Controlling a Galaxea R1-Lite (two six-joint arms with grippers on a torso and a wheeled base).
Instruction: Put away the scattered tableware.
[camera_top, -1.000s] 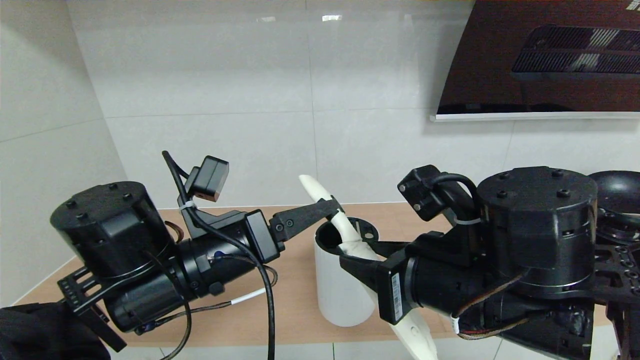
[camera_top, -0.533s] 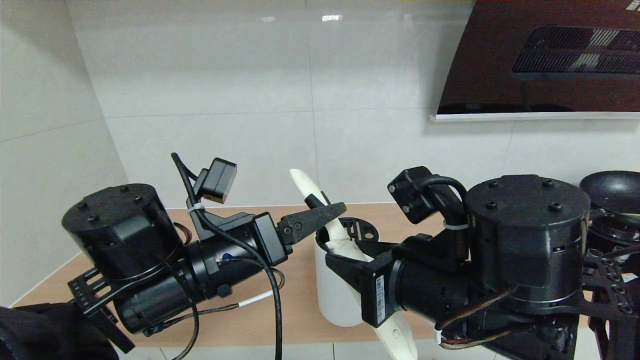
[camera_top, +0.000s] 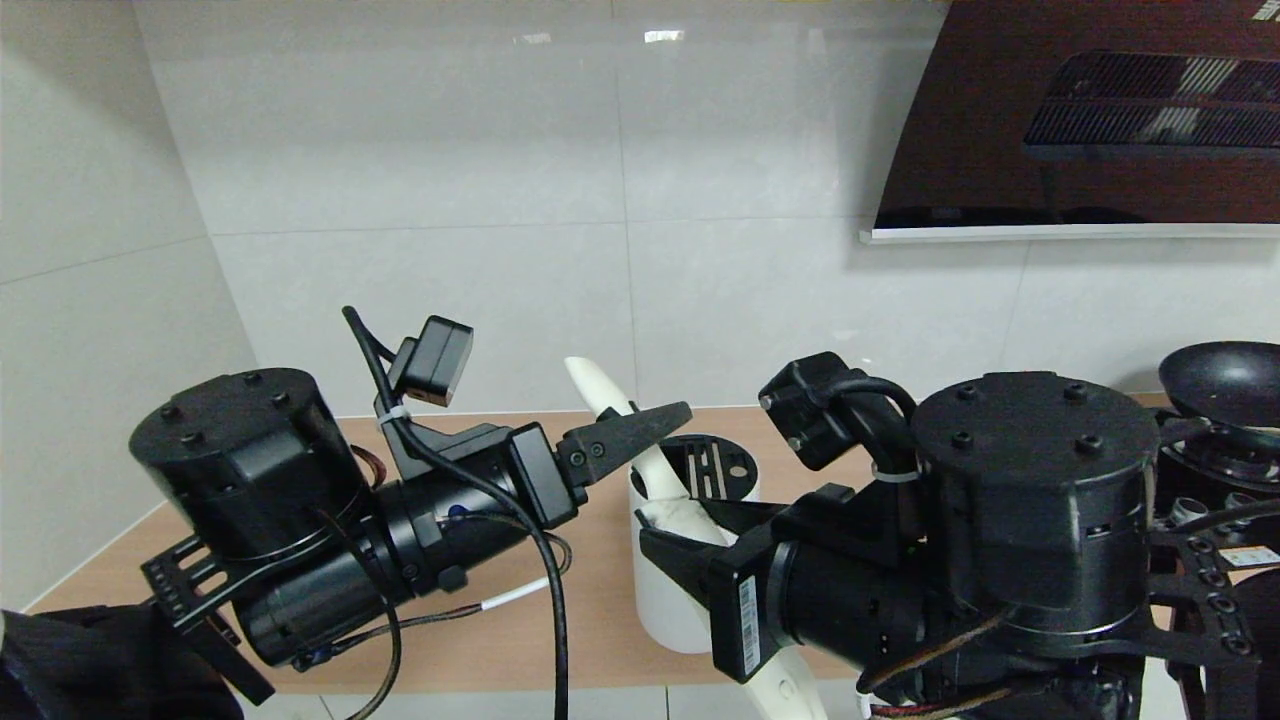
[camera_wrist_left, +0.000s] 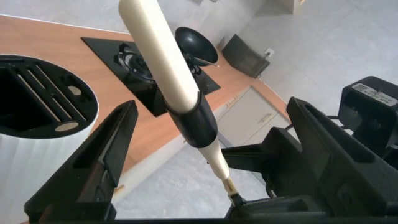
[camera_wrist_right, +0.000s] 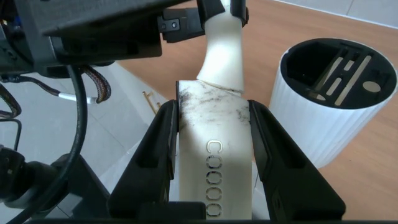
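A cream spatula (camera_top: 592, 385) with a black band on its handle slants over the white ribbed utensil holder (camera_top: 680, 610). My right gripper (camera_top: 690, 527) is shut on the spatula's wide blade (camera_wrist_right: 217, 149), beside the holder (camera_wrist_right: 336, 106). My left gripper (camera_top: 660, 425) stands open around the handle (camera_wrist_left: 165, 68), with its fingers (camera_wrist_left: 112, 149) spread wide and clear of it. The holder's slotted top (camera_wrist_left: 37, 93) lies just beyond the left gripper (camera_wrist_left: 211, 109). The spatula's lower end runs off the bottom edge of the head view.
The holder stands on a wooden counter (camera_top: 590, 620) against a white tiled wall. A black hob with a dark pan (camera_top: 1220, 385) sits at the right, under a dark range hood (camera_top: 1080, 120). The counter's front edge runs just below the holder.
The right arm has moved left and a little lower with the spatula, so the handle tip has shifted left. The left arm has edged right.
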